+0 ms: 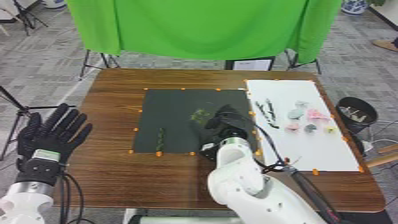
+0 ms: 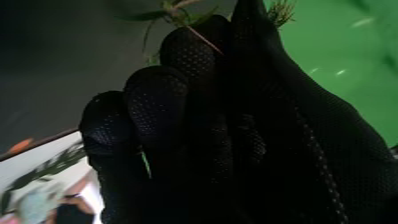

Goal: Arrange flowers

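Note:
The right hand is over the right part of the dark sheet, beside a thin green sprig. In the right wrist view the right hand has its thumb and fingers closed together, with green leaves at their tips; the grip is on a sprig. A straight green stem lies on the dark sheet's left part. Dark green stems and pink, pale and yellow flowers lie on the white sheet. The left hand is open, off the table's left side.
Orange markers line the edges of both sheets on the brown table. A black bin stands beyond the table's right edge. Behind the table hangs a green cloth. A dark cable runs along the right arm.

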`<state>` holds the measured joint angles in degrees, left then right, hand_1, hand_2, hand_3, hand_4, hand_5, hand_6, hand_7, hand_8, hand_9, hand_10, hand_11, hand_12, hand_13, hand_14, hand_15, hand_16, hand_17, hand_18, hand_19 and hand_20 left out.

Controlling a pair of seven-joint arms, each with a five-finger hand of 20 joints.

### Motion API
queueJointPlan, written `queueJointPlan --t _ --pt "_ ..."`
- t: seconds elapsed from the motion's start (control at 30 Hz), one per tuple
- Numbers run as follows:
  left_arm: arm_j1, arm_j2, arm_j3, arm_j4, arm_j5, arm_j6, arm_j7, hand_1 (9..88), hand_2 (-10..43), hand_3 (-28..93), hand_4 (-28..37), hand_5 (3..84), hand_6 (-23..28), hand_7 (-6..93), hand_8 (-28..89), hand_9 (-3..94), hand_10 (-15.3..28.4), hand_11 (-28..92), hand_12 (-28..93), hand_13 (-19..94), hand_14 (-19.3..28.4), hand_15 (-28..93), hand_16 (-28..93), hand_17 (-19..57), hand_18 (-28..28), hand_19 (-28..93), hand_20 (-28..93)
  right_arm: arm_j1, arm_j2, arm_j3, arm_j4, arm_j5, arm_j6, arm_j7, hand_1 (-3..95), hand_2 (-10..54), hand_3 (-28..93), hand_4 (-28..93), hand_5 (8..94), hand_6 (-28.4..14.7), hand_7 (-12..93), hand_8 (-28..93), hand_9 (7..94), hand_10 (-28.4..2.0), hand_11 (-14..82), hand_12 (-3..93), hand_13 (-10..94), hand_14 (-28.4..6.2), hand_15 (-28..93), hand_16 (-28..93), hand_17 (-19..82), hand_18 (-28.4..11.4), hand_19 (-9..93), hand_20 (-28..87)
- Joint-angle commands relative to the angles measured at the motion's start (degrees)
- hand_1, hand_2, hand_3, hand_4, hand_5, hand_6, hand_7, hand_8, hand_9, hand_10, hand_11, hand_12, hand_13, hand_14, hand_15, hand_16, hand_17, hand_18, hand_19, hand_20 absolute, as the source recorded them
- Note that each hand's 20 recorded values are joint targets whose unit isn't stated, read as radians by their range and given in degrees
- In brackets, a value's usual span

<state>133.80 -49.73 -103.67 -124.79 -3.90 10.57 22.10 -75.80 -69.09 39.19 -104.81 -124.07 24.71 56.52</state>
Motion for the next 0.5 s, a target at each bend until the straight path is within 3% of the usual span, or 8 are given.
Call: queueJointPlan --t 0.03,0.17,0.23,0.33,0.5 --pt "-0.09 1.14 0.47 -0.08 0.33 1.28 -1.49 26.5 17.2 69 -28.3 40.9 10.8 14.9 -8 33.6 18.3 22 11 24 17.3 36 -8 -5.8 13.8 35 5 -2.08 -5.41 -2.41 1.85 -2.28 -0.71 1.36 52.1 -9.5 77 -21 78.5 -3.2 39 16 83.7 -11.5 29.4 52.7 70 -16.9 67 37 41 -28.2 92 38" --pt "-1.27 1.51 1.38 0.24 0.62 1.50 -2.50 26.5 17.3 69 -28.3 40.9 10.8 14.9 -8 33.6 18.3 22 11 24 17.3 36 -8 -5.8 13.7 34 5 -3.04 -7.23 -1.88 3.64 -4.27 -1.58 1.62 52.3 -9.5 77 -21 78.3 -3.2 39 16 83.7 -11.9 30.4 52.1 71 -17.0 67 36 41 -28.3 92 37" --pt "-2.09 1.37 1.99 0.50 0.76 1.77 -3.66 26.5 17.3 69 -28.3 40.8 10.8 15.0 -8 33.5 18.3 22 11 24 17.4 36 -8 -5.8 13.7 35 5 -3.59 -8.11 -1.53 4.43 -5.90 -1.95 1.57 52.5 -9.5 77 -21 78.2 -3.4 39 16 83.3 -12.0 30.9 51.9 71 -17.2 68 36 42 -28.3 93 37" --pt "-2.49 1.09 2.62 0.72 0.36 1.77 -4.34 26.5 17.3 69 -28.3 40.6 10.9 14.8 -8 33.5 18.3 22 11 24 17.3 36 -8 -5.8 13.7 35 5 -4.89 -9.10 -1.24 4.83 -7.04 -2.82 1.47 52.5 -9.5 77 -21 77.7 -3.8 39 16 82.8 -12.1 31.6 51.4 70 -17.9 68 36 44 -28.4 93 41" --pt "-3.60 1.47 3.11 1.11 0.57 1.14 -4.22 26.6 17.3 69 -28.3 40.4 10.8 14.9 -8 33.5 18.3 22 11 24 17.4 36 -8 -5.7 13.7 34 5 -5.18 -9.09 -1.61 3.98 -5.86 -3.94 0.53 51.1 -9.5 75 -22 77.5 -4.3 39 17 82.0 -13.0 34.2 49.0 70 -18.2 68 36 44 -28.4 93 44"
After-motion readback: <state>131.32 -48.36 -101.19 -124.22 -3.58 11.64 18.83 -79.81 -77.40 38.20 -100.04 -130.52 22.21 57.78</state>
